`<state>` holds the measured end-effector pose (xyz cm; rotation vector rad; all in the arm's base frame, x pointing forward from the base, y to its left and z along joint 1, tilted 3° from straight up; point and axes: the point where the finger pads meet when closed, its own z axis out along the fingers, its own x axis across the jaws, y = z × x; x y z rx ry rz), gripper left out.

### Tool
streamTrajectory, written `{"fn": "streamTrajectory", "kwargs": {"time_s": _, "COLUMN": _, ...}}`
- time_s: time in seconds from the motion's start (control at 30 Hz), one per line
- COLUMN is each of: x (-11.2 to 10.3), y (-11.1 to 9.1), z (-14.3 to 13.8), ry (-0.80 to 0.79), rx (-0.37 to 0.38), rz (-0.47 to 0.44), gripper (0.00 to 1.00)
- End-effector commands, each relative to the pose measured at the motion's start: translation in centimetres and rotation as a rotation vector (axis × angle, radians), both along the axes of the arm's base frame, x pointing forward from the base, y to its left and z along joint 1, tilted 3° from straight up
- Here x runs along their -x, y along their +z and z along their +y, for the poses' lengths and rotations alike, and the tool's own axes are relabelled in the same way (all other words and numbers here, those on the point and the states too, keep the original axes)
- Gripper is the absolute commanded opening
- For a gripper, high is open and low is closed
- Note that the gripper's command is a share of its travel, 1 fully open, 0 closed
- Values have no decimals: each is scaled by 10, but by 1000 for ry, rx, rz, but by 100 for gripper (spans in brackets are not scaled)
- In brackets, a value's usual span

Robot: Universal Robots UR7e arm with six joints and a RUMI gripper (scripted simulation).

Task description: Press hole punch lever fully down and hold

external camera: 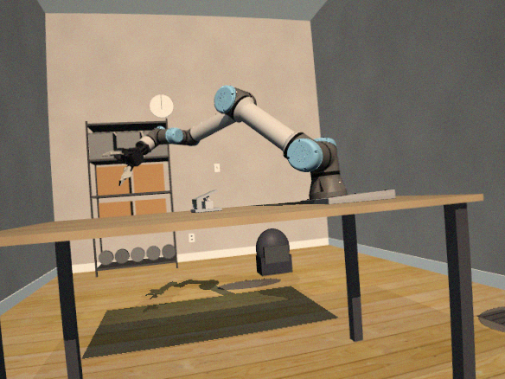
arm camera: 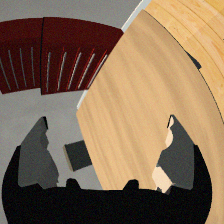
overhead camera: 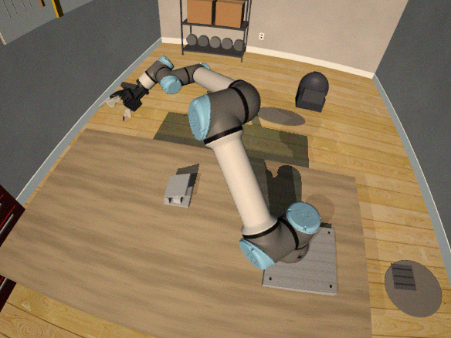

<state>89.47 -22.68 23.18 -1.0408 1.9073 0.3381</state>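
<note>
I see the punch [overhead camera: 178,190] upright near the middle of the desk [overhead camera: 96,239], its lever [external camera: 205,195] raised at a slant. My tool [overhead camera: 120,103] hangs wide and empty out past the desk's far edge, well apart from the punch. The arm [overhead camera: 239,174] reaches there from its base plate [overhead camera: 328,270] on the desk.

My arm [overhead camera: 241,174] is built of cream-white tubes joined by dark grey housings, each joint closed by a light-blue round cap [overhead camera: 303,217] and edged with thin black bands. My foot sits on a grey square base plate [overhead camera: 328,247] with small dark screws at its corners. My hand [overhead camera: 120,105] is black, with pale grey jaws.
</note>
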Motion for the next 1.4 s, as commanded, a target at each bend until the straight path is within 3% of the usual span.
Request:
{"fn": "streamTrajectory", "kwargs": {"time_s": 0.0, "x": 41, "y": 2, "z": 28, "ry": 47, "rx": 149, "rz": 30, "gripper": 100}}
{"fn": "streamTrajectory", "kwargs": {"time_s": 0.27, "x": 90, "y": -1, "z": 54, "ry": 121, "rx": 293, "rz": 71, "gripper": 100}}
{"fn": "streamTrajectory", "kwargs": {"time_s": 0.33, "x": 90, "y": -1, "z": 54, "ry": 121, "rx": 293, "rz": 71, "gripper": 100}}
{"fn": "streamTrajectory", "kwargs": {"time_s": 0.6, "x": 169, "y": -9, "z": 87, "ry": 242, "rx": 487, "rz": 134, "gripper": 100}}
{"fn": "streamTrajectory", "kwargs": {"time_s": 0.67, "x": 172, "y": -10, "z": 88, "ry": 246, "rx": 493, "rz": 135, "gripper": 100}}
{"fn": "streamTrajectory", "kwargs": {"time_s": 0.83, "x": 227, "y": -18, "z": 106, "ry": 333, "rx": 609, "rz": 177, "gripper": 100}}
{"fn": "streamTrajectory", "kwargs": {"time_s": 0.9, "x": 227, "y": -18, "z": 106, "ry": 333, "rx": 609, "rz": 177, "gripper": 100}}
{"fn": "streamTrajectory", "kwargs": {"time_s": 1.03, "x": 275, "y": -26, "z": 119, "ry": 410, "rx": 700, "rz": 213, "gripper": 100}}
{"fn": "streamTrajectory", "kwargs": {"time_s": 1.37, "x": 368, "y": -45, "z": 137, "ry": 566, "rx": 862, "rz": 284, "gripper": 100}}
